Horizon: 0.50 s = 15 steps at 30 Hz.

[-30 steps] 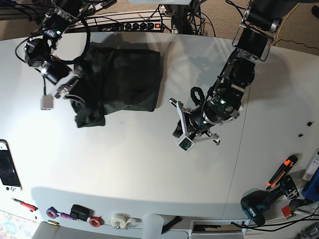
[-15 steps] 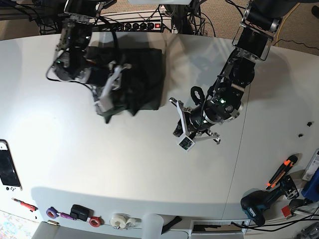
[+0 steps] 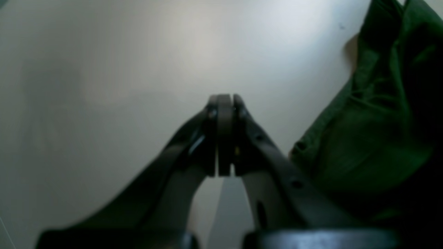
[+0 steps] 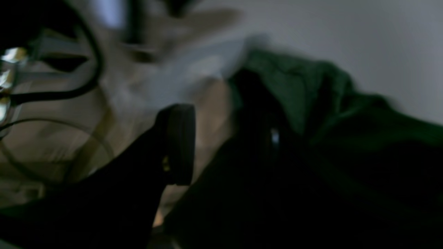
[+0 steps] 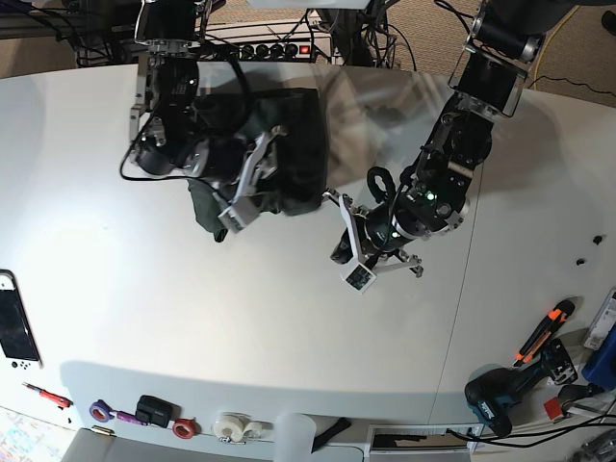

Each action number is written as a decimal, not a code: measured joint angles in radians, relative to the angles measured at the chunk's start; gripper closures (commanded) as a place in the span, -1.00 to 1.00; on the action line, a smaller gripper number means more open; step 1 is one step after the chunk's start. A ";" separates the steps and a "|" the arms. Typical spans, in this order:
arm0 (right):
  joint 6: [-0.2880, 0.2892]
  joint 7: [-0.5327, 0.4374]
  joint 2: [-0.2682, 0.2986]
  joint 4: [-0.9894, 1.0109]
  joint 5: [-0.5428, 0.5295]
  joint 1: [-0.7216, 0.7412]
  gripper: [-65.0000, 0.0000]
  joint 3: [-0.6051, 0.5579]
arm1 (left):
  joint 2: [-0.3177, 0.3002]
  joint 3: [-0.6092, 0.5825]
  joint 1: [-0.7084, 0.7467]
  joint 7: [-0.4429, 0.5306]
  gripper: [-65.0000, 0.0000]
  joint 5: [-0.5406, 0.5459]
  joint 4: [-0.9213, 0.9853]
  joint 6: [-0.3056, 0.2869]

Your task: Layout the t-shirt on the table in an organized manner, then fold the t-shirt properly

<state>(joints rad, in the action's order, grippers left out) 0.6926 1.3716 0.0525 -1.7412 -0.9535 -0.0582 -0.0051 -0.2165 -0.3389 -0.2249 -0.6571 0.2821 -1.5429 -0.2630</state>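
Right gripper [image 5: 252, 178] spread wide over the dark green, soft cotton t-shirt [image 5: 289, 144], one finger [image 4: 176, 143] clear of the cloth, nothing pinched between the fingers. Left gripper [image 3: 224, 135] clamped together on nothing, just beside the garment's near right edge. T-shirt bunched in a rough fold at the far left of the smooth white table [image 5: 289, 327].

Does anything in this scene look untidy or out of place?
Yes. The t-shirt is not flat: it lies bunched at the far side of the table, with a crumpled part hanging out toward the near left under the right gripper. The left gripper is shut and empty beside the shirt.
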 measured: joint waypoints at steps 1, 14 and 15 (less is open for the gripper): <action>0.000 0.025 0.000 0.000 -0.032 0.000 0.19 -0.021 | 0.000 0.000 0.000 0.000 0.92 0.000 0.000 0.000; 0.003 0.057 -0.014 -0.113 -0.168 -0.003 0.19 -0.025 | 0.000 0.000 0.000 0.000 0.92 0.002 0.000 -0.019; 0.005 0.052 -0.029 -0.153 -0.156 -0.002 0.19 0.022 | -0.001 0.000 0.000 -0.001 0.92 -0.002 0.000 -0.018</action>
<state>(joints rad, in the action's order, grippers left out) 0.6979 1.4235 0.0238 -1.8938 -1.1099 -0.0605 0.0166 -0.2176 -0.3389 -0.2249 -0.6579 0.2806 -1.5429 -0.2810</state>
